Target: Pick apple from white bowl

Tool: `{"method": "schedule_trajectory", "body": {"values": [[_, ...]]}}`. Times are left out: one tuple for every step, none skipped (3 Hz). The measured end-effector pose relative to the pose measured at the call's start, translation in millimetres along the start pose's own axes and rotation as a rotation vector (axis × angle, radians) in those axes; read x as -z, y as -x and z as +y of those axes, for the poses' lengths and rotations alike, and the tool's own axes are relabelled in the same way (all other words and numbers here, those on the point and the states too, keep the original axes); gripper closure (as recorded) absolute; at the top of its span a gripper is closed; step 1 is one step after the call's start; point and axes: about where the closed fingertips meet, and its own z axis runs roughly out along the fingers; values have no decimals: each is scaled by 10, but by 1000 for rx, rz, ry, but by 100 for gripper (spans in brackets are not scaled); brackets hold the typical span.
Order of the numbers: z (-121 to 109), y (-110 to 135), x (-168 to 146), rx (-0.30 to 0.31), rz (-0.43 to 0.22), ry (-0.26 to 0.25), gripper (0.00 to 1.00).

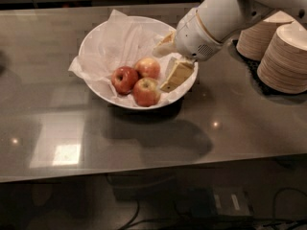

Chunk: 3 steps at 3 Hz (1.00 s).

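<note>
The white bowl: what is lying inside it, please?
Inside the white bowl lies crumpled tissue paper with three apples on it. The gripper, open, hangs over the right side. The tissue covers the bowl's bottom, and the gripper hides part of the rim.

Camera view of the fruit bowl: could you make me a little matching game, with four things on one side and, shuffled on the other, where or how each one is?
Things:
1. claw
2. apples
3. tissue paper
4. beige paper bowl stacks

Place or state:
A. lining the white bowl
B. standing at the right end of the table
C. open and empty, over the white bowl's right side
D. three lying together inside the white bowl

Pairs: 1-C, 2-D, 3-A, 4-B.
</note>
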Motion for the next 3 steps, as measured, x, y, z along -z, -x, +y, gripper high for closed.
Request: {"method": "schedule_trajectory", "body": {"values": [[-16,-31,-167,-5,-1,33,39],[-39,-95,-315,-20,0,61,39],[-14,-143,-495,-33,13,97,42]]}}
